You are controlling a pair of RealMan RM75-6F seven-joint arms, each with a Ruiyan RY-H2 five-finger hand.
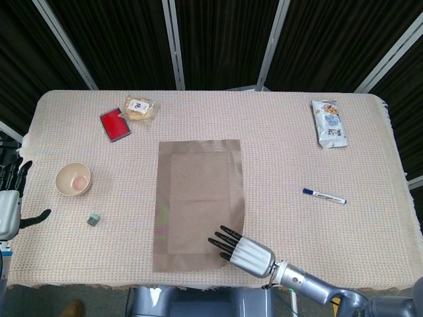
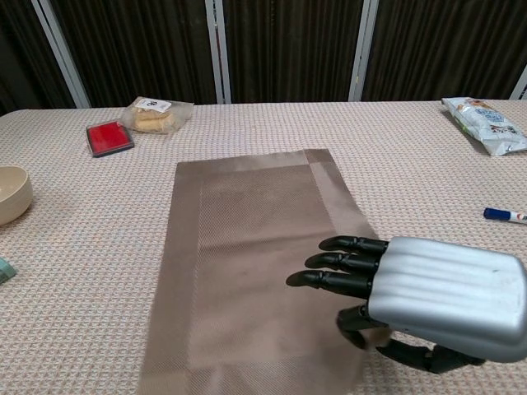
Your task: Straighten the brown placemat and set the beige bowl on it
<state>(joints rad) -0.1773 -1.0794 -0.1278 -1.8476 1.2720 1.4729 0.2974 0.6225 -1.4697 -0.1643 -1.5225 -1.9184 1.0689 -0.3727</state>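
The brown placemat (image 1: pixel 198 205) (image 2: pixel 247 247) lies lengthwise in the middle of the table, its near end swung slightly to the right. My right hand (image 1: pixel 244 249) (image 2: pixel 420 292) is at its near right corner, with fingers laid on top and the thumb tucked under the edge, pinching the mat. The beige bowl (image 1: pixel 73 179) (image 2: pixel 10 193) stands upright on the cloth at the left, well clear of the mat. My left hand (image 1: pixel 8 198) hangs off the table's left edge, fingers apart and holding nothing.
At the back left are a red flat pad (image 1: pixel 114 124) and a wrapped snack (image 1: pixel 140 107). A white packet (image 1: pixel 328 123) lies at the back right, and a blue marker (image 1: pixel 324 195) on the right. A small grey cube (image 1: pixel 94 219) sits near the bowl.
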